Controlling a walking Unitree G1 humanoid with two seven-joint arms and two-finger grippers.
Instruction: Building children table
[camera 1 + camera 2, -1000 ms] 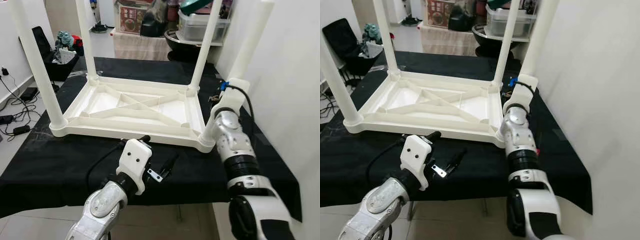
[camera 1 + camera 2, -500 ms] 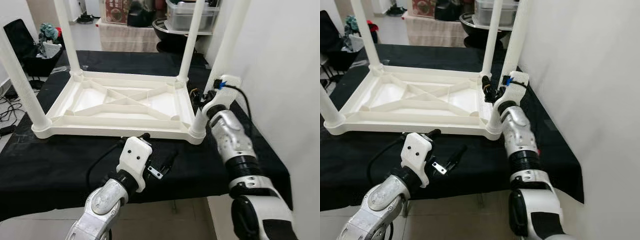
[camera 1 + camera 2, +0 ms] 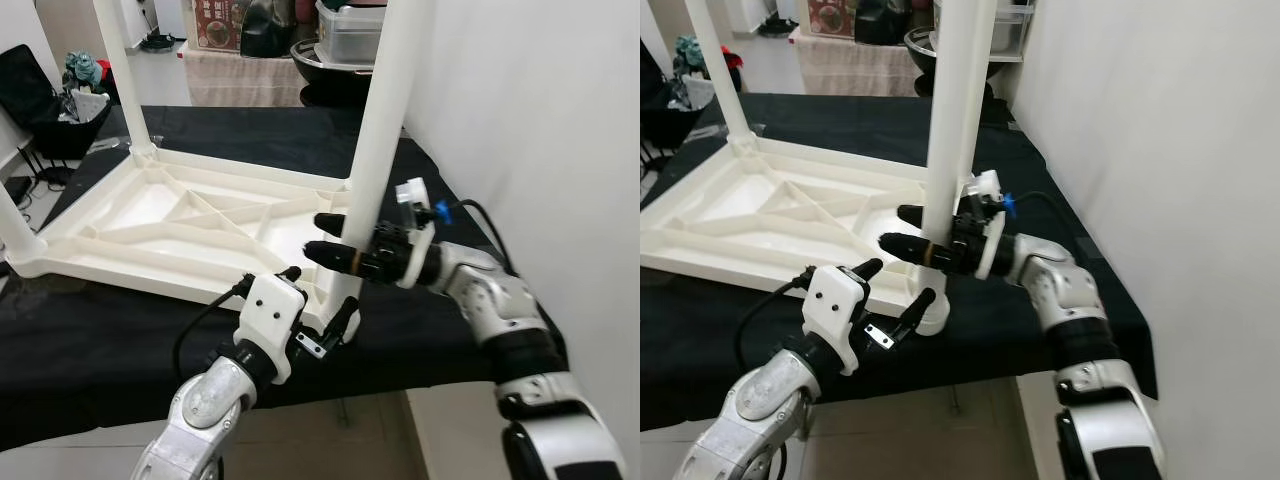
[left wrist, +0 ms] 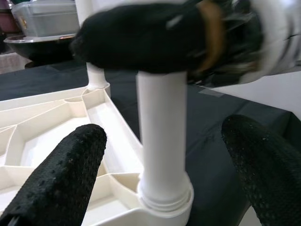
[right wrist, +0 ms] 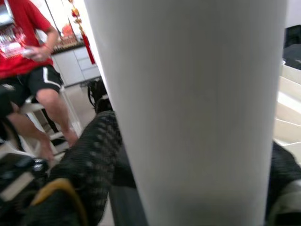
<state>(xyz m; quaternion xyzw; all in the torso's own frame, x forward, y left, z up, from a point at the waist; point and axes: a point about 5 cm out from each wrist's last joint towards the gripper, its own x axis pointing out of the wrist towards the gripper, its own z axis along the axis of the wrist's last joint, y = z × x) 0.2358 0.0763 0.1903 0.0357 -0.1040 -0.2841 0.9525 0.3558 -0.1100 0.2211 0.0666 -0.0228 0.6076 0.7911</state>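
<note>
- White plastic table [image 3: 180, 215] lies upside down on the black cloth [image 3: 100, 340]; probably light, stiff, slippery
- Near corner leg [image 3: 375, 140] stands socketed; right gripper [image 3: 332, 240] clasps it low, the best hold
- Left gripper [image 3: 318, 305] gapes, empty, at the leg's base

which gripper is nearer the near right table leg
Right. The right gripper has its fingers around the table leg; the left gripper sits open by the leg's base, not touching.
</note>
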